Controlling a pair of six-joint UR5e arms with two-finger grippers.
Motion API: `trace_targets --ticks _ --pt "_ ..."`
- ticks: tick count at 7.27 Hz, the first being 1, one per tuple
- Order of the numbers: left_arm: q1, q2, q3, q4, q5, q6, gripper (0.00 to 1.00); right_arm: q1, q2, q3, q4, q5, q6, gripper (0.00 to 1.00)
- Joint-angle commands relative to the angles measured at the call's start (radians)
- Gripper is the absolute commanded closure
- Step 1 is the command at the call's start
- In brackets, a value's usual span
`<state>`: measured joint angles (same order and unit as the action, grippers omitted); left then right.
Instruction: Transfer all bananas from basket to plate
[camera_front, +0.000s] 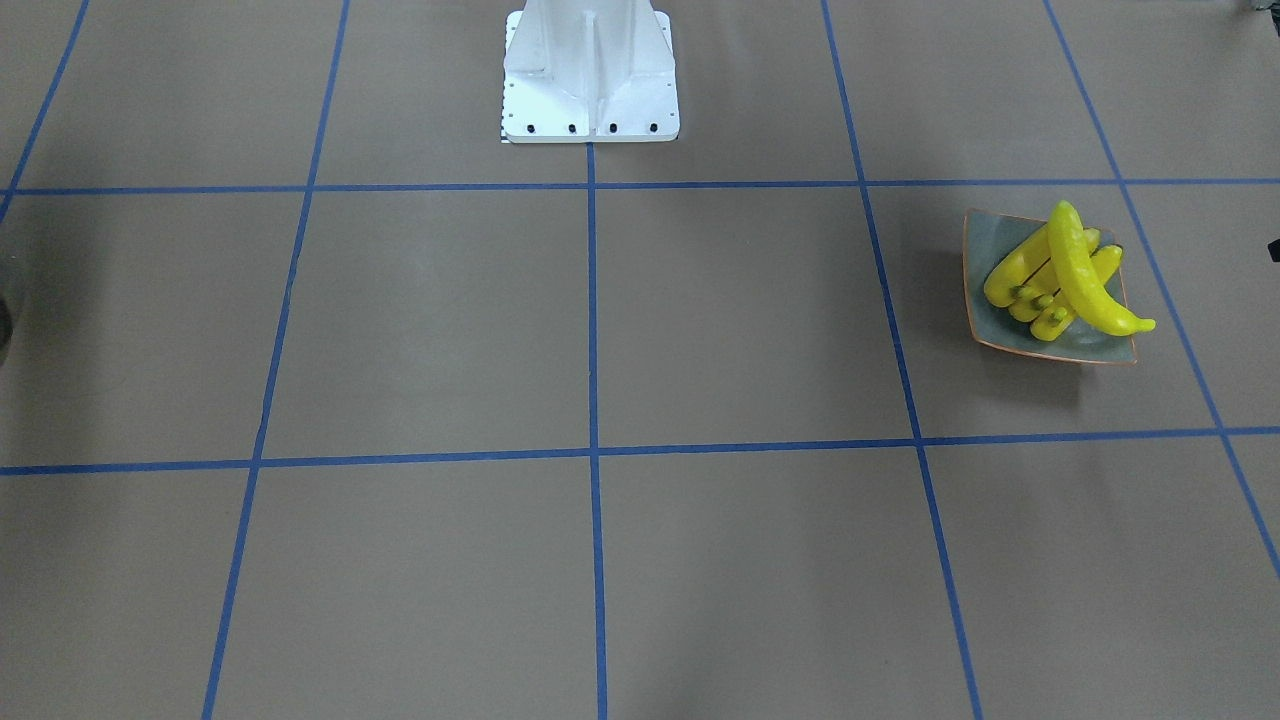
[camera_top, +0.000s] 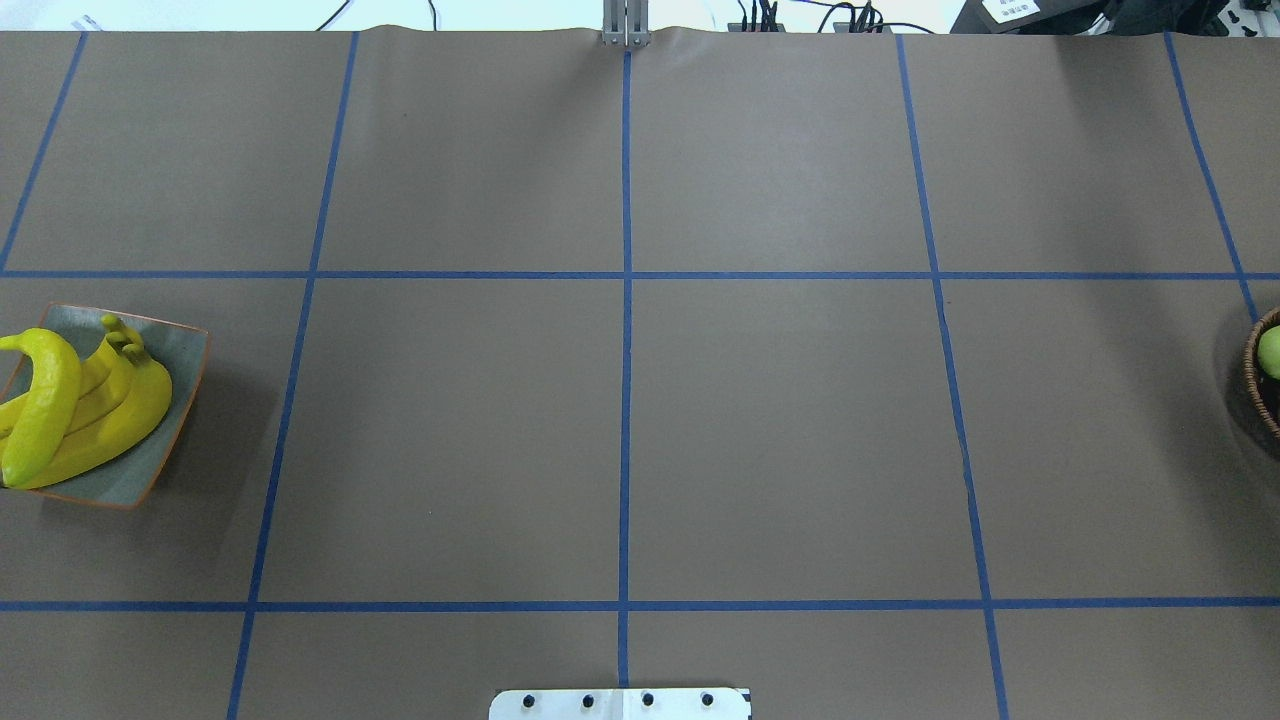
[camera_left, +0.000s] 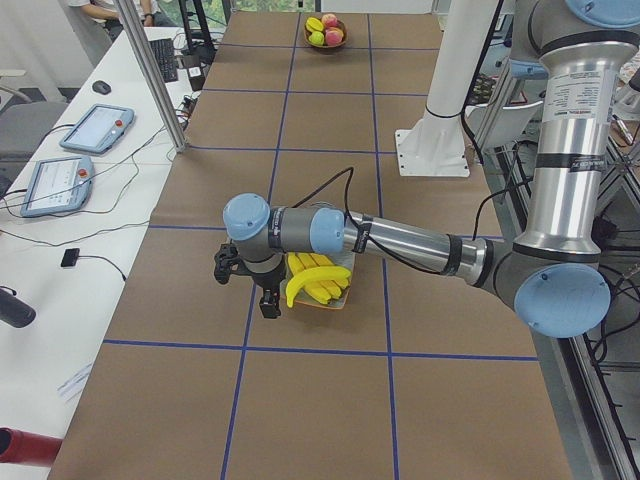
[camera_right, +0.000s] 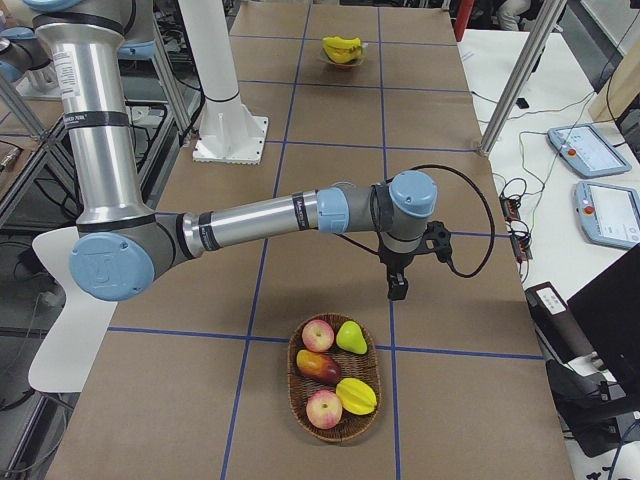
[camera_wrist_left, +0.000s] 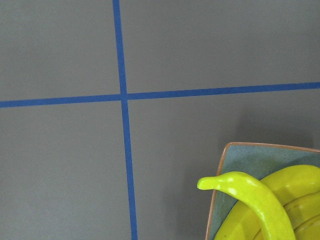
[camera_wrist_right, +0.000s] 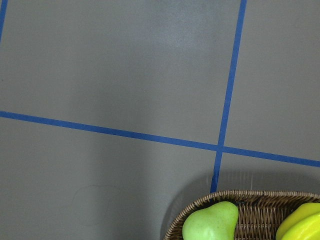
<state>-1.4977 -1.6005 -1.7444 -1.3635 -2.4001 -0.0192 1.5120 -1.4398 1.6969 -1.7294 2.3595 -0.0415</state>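
Seemingly light, stiff, slick bananas (camera_front: 1085, 275) crowd the plate (camera_front: 985, 240) on the bench (camera_front: 700, 330), left edge; pinch mid-length. Left fingers (camera_left: 268, 304), right fingers (camera_right: 398, 289): spread wide.

Your brown table (camera_top: 780, 440), gridded in blue tape (camera_top: 626, 400), carries the plate (camera_top: 175, 345) at its left edge, the basket (camera_top: 1260, 405) at its right.
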Motion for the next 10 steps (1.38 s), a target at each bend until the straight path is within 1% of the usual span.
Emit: trace_targets --ticks 1,5,6,7,8,9,10 --pt "-0.006 0.016 -0.007 -0.006 -0.007 0.007 0.01 -0.001 -0.001 0.004 0.001 0.009 0.000 0.00" --pt "-0.004 0.014 -0.006 -0.005 -0.010 0.001 0.01 -0.009 -0.002 0.001 0.002 0.007 -0.001 0.00" --pt "-0.001 0.008 0.017 -0.005 -0.008 0.002 0.01 -0.009 -0.008 0.001 0.002 0.010 -0.001 0.00" --pt "-0.001 0.002 0.010 -0.006 -0.010 0.004 0.01 -0.007 -0.028 -0.005 0.008 0.024 -0.012 0.00" --pt "-0.009 0.001 0.011 -0.008 -0.013 0.004 0.01 -0.007 -0.030 0.006 0.010 0.015 -0.005 0.00" --pt "-0.013 0.017 -0.047 -0.002 -0.004 0.001 0.01 -0.001 -0.030 0.016 0.010 0.015 -0.005 0.00" --pt "-0.021 0.068 -0.078 -0.006 -0.008 0.002 0.01 -0.001 -0.040 0.038 0.011 0.026 -0.002 0.00"
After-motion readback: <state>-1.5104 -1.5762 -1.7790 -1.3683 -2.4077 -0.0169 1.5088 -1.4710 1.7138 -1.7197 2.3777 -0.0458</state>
